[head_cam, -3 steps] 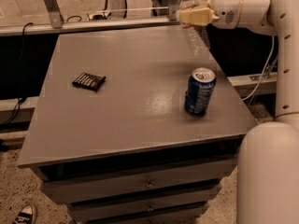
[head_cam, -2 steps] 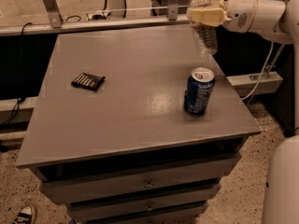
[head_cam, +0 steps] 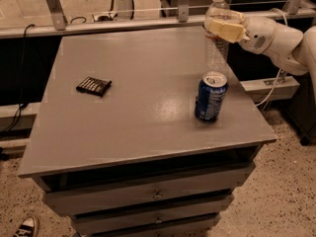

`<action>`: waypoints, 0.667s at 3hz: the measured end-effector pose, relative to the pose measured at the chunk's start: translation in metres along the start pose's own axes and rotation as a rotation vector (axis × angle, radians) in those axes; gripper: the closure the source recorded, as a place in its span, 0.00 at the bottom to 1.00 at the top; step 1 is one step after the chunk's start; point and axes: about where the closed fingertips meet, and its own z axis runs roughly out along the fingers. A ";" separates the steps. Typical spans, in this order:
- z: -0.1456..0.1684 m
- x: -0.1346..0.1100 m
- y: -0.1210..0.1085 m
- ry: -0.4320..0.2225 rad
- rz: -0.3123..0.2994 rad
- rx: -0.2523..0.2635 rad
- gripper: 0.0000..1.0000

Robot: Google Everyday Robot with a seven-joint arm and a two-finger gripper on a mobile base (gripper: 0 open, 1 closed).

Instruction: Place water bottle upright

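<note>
Grey table (head_cam: 148, 112): free surface mid-frame.
Gripper (head_cam: 223, 27), upper right: fingers pinching water bottle (head_cam: 217, 53) near shoulder, bottle vertical, cap up.
Lower straight, seat base flat, open gently.
Avoid blue can (head_cam: 211, 97) just below.

Soda can (head_cam: 211, 97), dark packet (head_cam: 94, 86) on table (head_cam: 143, 127)
</note>
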 end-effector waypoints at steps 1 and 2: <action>-0.019 0.004 0.001 -0.090 -0.008 0.014 1.00; -0.035 0.009 0.002 -0.189 0.009 0.031 1.00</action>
